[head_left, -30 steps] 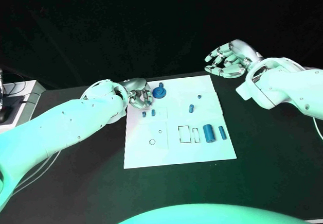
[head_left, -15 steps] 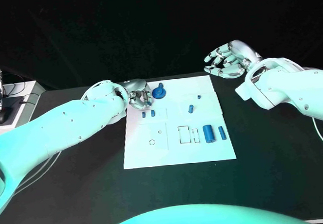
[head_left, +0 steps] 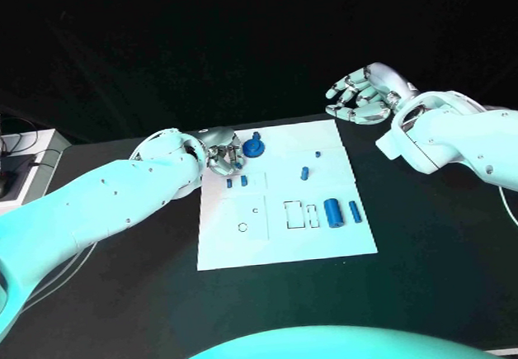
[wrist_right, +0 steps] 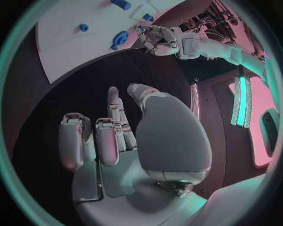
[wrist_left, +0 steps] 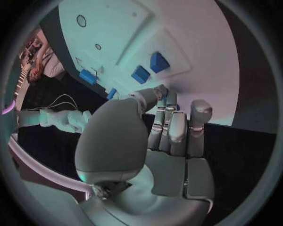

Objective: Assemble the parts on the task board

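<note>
The white task board [head_left: 281,236] lies mid-table. A blue round part [head_left: 254,147] sits at its far left corner. My left hand [head_left: 219,152] is right beside it, thumb tip against fingertips [wrist_left: 160,94], where a sliver of blue shows; whether anything is held is hidden. Two small blue blocks [head_left: 237,182] lie just nearer [wrist_left: 158,61]. A short cylinder [head_left: 305,174], a tiny peg [head_left: 318,153], a thick cylinder [head_left: 333,211] and a slim one [head_left: 355,212] lie on the board's right half. My right hand [head_left: 361,98] hovers beyond the far right corner, fingers apart and empty [wrist_right: 136,141].
Rectangular outlines [head_left: 295,214] and small holes [head_left: 245,227] mark the board's near half. A pale stand with cables [head_left: 8,168] sits at the table's far left. Black table surrounds the board. From the right wrist, the left hand [wrist_right: 154,36] and round part [wrist_right: 120,36] appear.
</note>
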Robot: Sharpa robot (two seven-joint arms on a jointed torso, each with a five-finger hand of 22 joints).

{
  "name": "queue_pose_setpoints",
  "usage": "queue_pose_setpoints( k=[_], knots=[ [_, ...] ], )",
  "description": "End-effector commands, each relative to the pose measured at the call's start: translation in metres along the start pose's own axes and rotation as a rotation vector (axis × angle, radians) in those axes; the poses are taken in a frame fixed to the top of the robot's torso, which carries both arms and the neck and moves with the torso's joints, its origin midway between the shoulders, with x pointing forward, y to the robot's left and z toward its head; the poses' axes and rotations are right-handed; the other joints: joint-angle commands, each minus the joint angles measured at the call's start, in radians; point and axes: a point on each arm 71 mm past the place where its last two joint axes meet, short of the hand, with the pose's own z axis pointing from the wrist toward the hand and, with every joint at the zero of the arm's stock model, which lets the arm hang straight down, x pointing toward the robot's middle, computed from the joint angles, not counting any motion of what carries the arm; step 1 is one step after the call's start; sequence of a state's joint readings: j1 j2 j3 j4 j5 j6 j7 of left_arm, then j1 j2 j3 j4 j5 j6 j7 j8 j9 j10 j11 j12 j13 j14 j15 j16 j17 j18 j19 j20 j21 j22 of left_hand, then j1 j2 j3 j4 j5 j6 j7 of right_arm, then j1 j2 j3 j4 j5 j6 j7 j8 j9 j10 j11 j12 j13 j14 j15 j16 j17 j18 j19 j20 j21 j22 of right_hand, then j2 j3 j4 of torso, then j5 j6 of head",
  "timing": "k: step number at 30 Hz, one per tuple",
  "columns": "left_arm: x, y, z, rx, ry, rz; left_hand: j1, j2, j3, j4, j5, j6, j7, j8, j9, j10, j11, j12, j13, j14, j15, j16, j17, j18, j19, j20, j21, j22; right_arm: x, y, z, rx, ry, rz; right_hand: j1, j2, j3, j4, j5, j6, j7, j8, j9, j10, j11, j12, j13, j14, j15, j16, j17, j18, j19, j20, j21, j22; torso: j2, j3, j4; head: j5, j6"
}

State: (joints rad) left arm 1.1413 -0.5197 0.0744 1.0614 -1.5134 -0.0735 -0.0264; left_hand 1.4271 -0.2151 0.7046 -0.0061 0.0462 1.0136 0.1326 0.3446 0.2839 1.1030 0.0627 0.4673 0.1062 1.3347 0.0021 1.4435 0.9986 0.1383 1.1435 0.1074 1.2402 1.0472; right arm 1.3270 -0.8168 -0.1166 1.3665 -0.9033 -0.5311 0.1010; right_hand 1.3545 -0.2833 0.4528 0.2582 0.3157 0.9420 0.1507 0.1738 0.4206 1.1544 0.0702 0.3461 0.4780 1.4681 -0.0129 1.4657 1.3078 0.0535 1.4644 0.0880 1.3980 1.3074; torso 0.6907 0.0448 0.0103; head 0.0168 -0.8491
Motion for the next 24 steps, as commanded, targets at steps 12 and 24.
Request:
queue_pose_setpoints(
  k=[12, 24],
  knots=[
    [0.0110, -0.0011, -0.0004, 0.009, 0.065, 0.021, -0.016, -0.009, -0.017, -0.008, 0.005, -0.026, -0.001, -0.024, 0.000, 0.005, 0.000, -0.027, 0.009, -0.018, -0.002, -0.006, -0.038, -0.002, -0.013, -0.001, -0.009, -0.017, 0.0010, 0.0003, -0.0003, -0.006, 0.016, -0.007, -0.012, -0.002, 0.001, -0.005, 0.004, 0.002, 0.003, -0.005, 0.001, -0.001, 0.000, -0.012, -0.007, 0.056, 0.005, -0.005, 0.072, -0.013, 0.039, 0.004, -0.011, 0.157, -0.001, -0.0007, 0.0014, -0.001, 0.002],
    [0.0083, -0.0009, -0.0006, 0.008, 0.022, 0.025, -0.027, -0.017, -0.023, -0.008, 0.005, -0.093, -0.010, -0.079, -0.013, -0.010, 0.007, -0.052, 0.020, -0.034, 0.004, -0.012, -0.059, 0.001, -0.028, 0.000, -0.023, -0.034, 0.0012, 0.0001, -0.0003, -0.003, 0.020, -0.007, -0.015, -0.001, 0.001, -0.006, 0.003, 0.002, 0.005, -0.006, 0.001, -0.007, 0.002, -0.025, -0.017, 0.054, 0.007, -0.008, 0.067, -0.011, 0.035, 0.005, -0.020, 0.153, 0.000, -0.0009, -0.0004, 0.001, 0.003]
  ],
)
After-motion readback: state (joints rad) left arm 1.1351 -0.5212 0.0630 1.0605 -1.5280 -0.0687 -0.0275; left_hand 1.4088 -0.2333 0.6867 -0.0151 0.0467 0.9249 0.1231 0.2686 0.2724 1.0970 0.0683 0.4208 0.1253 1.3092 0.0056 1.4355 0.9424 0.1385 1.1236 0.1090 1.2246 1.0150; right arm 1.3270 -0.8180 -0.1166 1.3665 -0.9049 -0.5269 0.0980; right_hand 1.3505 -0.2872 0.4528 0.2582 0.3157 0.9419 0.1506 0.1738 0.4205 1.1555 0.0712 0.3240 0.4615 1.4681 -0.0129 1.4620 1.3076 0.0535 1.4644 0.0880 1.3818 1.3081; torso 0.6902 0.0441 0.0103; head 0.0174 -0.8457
